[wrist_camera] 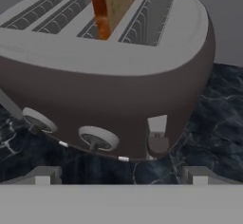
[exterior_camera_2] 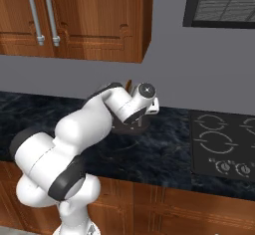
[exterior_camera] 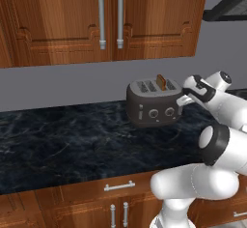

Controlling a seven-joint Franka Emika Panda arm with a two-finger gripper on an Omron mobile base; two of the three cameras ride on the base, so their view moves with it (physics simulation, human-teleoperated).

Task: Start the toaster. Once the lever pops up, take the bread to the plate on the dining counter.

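The dark grey toaster (exterior_camera: 153,104) stands on the black marbled counter, against the grey wall. A tan bread (exterior_camera: 161,82) slice sticks up from one of its slots, also seen as the bread (wrist_camera: 111,4) near the top of the hand view. My gripper (exterior_camera: 182,100) hovers at the toaster's right front corner, open and empty. In the hand view the toaster (wrist_camera: 109,85) is close. Its pale lever (wrist_camera: 157,125) sits right of two round knobs, just above my gripper (wrist_camera: 121,176). The plate and the dining counter are out of view.
Wooden wall cabinets (exterior_camera: 103,17) with silver handles hang above the counter (exterior_camera: 62,145). Base cabinets with drawers run below its front edge. A black stovetop (exterior_camera_2: 224,144) lies to the right of the toaster. My arm hides most of the toaster in the right base view.
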